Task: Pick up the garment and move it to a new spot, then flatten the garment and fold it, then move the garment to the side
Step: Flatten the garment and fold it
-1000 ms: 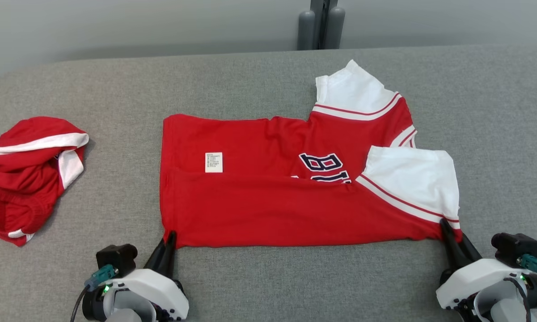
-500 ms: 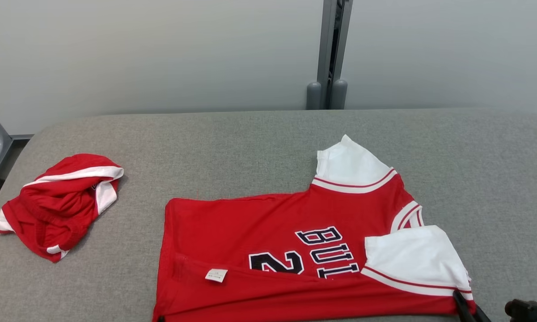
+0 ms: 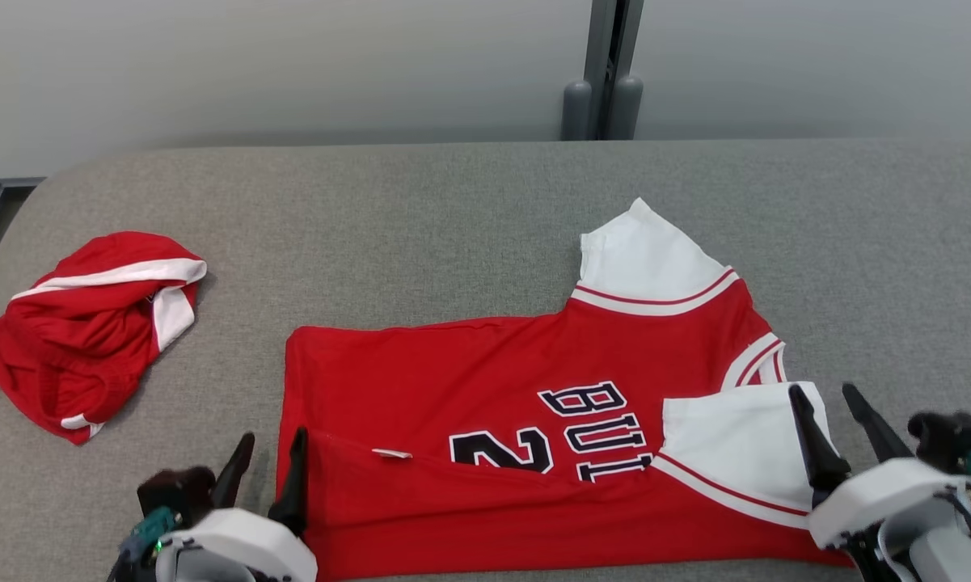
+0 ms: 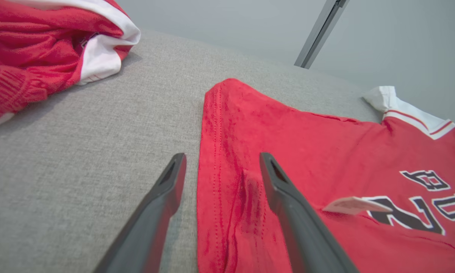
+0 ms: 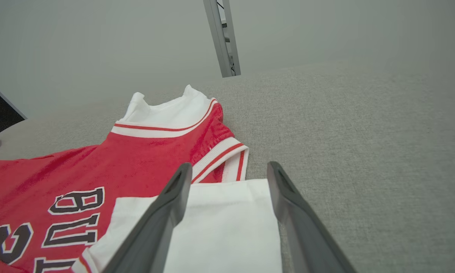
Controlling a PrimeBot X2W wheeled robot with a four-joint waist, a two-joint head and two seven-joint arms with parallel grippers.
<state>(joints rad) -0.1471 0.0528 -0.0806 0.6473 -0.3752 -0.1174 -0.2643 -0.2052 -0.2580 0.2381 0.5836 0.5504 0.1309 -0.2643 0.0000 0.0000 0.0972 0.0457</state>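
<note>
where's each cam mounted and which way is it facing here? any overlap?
Head: on the head, facing forward and down at the grey surface, jersey and crumpled red garment; left gripper and right gripper at the bottom corners, jaws apart.
Left wrist: on the left wrist, looking along its own fingers over the jersey's hem.
Right wrist: on the right wrist, along its fingers over the white sleeve.
Shared: both wrist views catch the black lettering.
</note>
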